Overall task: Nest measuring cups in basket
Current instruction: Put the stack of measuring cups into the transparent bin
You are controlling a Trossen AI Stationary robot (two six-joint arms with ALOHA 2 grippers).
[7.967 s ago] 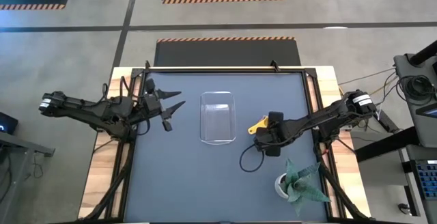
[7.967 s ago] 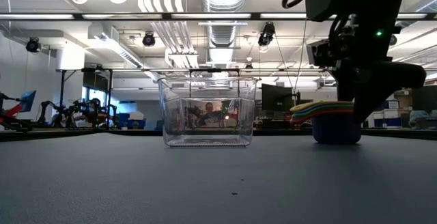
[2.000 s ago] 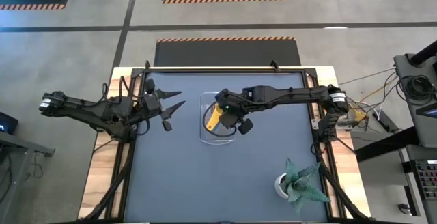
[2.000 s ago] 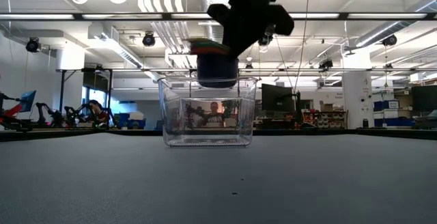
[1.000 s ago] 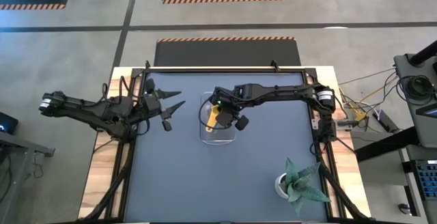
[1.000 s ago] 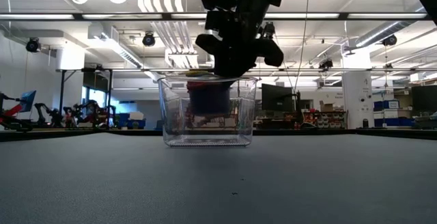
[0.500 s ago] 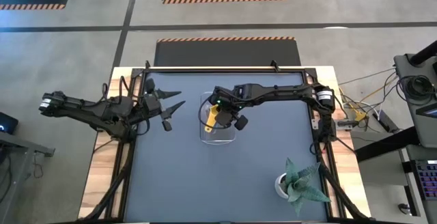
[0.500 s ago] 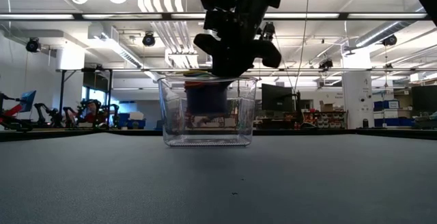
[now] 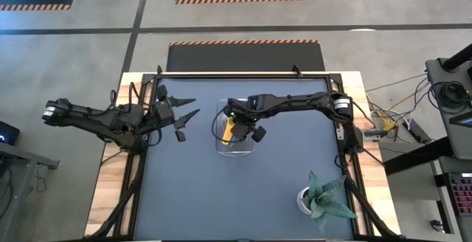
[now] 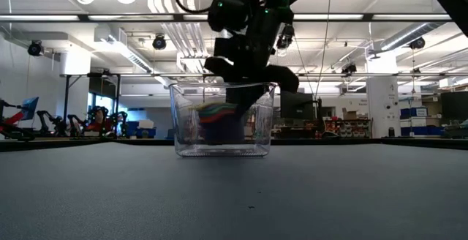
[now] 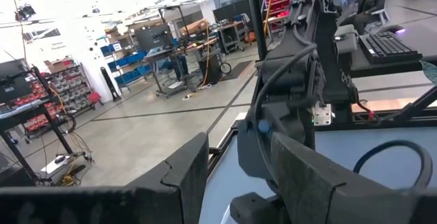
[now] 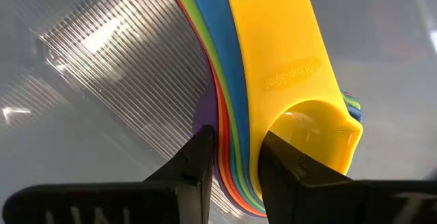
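Inside the basket hung the nested measuring cups, their stacked bowls clamped in the right gripper. Off at the table's left edge, the left gripper waited with fingers parted, holding nothing.

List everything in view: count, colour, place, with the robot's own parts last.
measuring cups: one nested stack, yellow on top, with blue, green, purple, orange and red edges; inside the basket.
basket: one, clear; middle of the table.
plant pot: one, white with green leaves; near right corner.
table: one, dark mat on a wooden top.
right end effector: dark, down in the basket, shut on the cups' bowls.
left end effector: dark, open, waiting at the table's left edge.
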